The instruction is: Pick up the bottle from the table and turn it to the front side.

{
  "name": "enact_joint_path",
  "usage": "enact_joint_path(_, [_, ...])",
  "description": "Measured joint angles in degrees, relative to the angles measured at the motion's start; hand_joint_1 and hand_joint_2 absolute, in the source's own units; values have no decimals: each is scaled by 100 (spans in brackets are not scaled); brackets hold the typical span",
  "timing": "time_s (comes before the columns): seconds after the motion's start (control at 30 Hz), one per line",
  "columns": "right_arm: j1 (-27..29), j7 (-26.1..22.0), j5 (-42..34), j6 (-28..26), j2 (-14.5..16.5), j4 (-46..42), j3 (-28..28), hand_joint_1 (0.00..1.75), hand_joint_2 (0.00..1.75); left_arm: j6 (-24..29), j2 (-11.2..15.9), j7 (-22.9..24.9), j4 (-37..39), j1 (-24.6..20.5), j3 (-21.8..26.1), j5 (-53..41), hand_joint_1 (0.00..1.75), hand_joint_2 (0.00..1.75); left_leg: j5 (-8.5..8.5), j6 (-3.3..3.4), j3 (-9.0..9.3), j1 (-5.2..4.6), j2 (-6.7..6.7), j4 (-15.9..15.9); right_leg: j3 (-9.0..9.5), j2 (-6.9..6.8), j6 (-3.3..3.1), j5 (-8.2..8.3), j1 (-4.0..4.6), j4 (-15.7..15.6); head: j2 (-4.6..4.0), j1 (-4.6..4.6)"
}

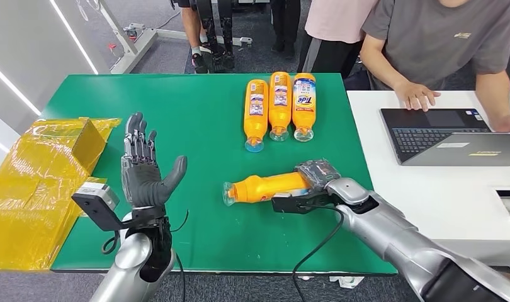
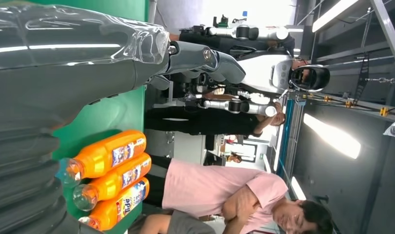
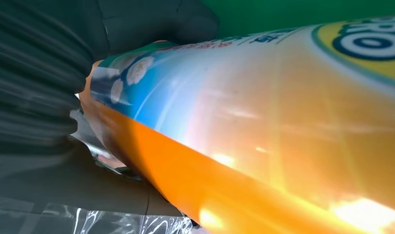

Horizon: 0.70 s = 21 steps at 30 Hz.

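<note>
R hand [image 1: 315,178] fingers clamped on base of orange detergent bottle [image 1: 268,187], lying sideways w/ cap to left, center of green tabletop [image 1: 202,119]; L hand [image 1: 142,173] raised, fingers apart, holding nothing.

The green tabletop [image 1: 196,126] carries three orange Tide bottles [image 1: 279,106] lying side by side at its far edge. Another orange bottle [image 1: 265,187] lies nearer. Yellow wrapping [image 1: 35,182] overlaps its left edge.

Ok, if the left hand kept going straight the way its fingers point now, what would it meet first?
Probably nothing nearby. The left hand is open with its fingers aimed forward and up, above the far edge of the green table, and that stretch looks bare. The three bottles lie off to its right. Its height above the table is unclear.
</note>
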Motion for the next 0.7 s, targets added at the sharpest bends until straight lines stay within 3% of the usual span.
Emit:
enact_joint_path(0.3, [258,-68,-314,-148,94,-72,-524,175,175,42,22,-9,-63,68,55,-39,0,175,0,0,0,1,0,0,0,0,0,0,0,0,0,1])
enact_joint_path(0.53, [1126,-601,-1211,-1147,379,-549,-1554,175,175,138,20,-10,-161,201,85,-150,0,175,-1,0,-12,1,-11,-2,-11,-11,-1,-5,1,0,0,1])
enact_joint_path(0.7, [1831,-956,-1441,-1735,608,-1061,-2140,175,175,-53,8,-9,-161,193,85,76,0,175,-1,-1,-17,0,-13,-3,-14,-12,-1,-7,1,0,0,1])
